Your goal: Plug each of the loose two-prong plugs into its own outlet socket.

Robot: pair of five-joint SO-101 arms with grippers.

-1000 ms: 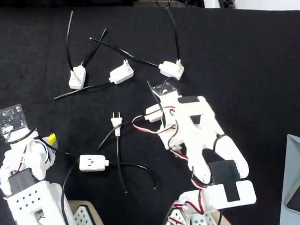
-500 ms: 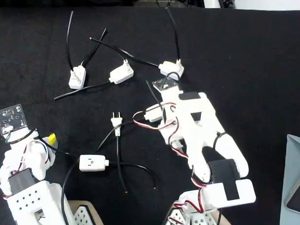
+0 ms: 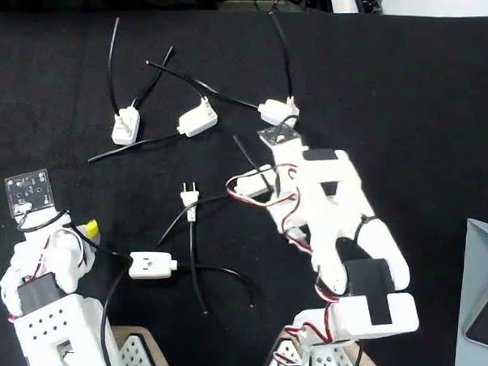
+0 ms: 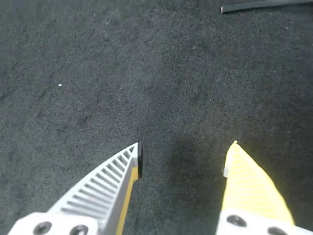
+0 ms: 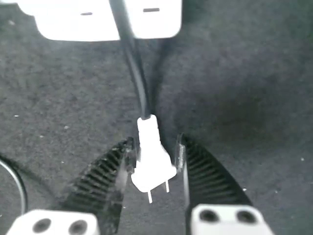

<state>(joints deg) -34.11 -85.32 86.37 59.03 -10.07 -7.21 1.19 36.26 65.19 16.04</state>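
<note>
Our right gripper [image 5: 154, 149] is part open around a two-prong plug [image 5: 152, 164]. Its white body lies between both fingers, with the prongs pointing back toward the wrist. Its black cord [image 5: 132, 63] runs forward across a white outlet socket [image 5: 105, 19] just ahead. In the high view that socket lies near the middle. Our left gripper [image 4: 186, 147] hangs with its jaws apart over the black cloth [image 4: 98, 73], at the lower left of the high view. A loose plug [image 3: 189, 197] lies between the arms. Compared with a second ago, our right arm has moved up the frame toward the socket, and the left has shifted slightly.
</note>
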